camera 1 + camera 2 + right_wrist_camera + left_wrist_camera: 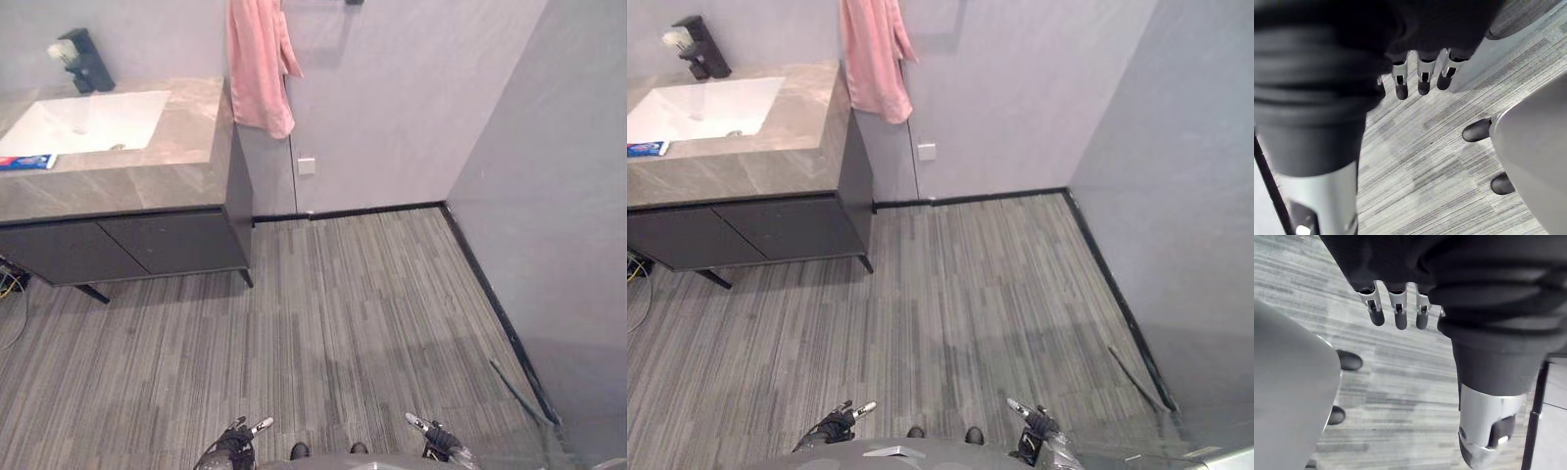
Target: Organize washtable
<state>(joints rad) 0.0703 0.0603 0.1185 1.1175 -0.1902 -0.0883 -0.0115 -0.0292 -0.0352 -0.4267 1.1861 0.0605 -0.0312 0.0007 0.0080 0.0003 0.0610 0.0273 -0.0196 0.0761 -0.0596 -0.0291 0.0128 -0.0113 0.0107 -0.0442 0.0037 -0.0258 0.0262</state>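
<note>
We are holding left hand point(235, 446) and right hand point(437, 441) loosely spread, empty, well apart from the bench point(147, 181); a towel point(257, 69) is hanging beside it, a tube point(26, 162) lying on it.

Left hand point(237, 441) low, fingers relaxed, right hand point(438, 438) the same

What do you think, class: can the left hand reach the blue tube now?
Probably not. The left hand hangs open, low and far back, with a stretch of floor between it and the blue tube on the counter.
</note>
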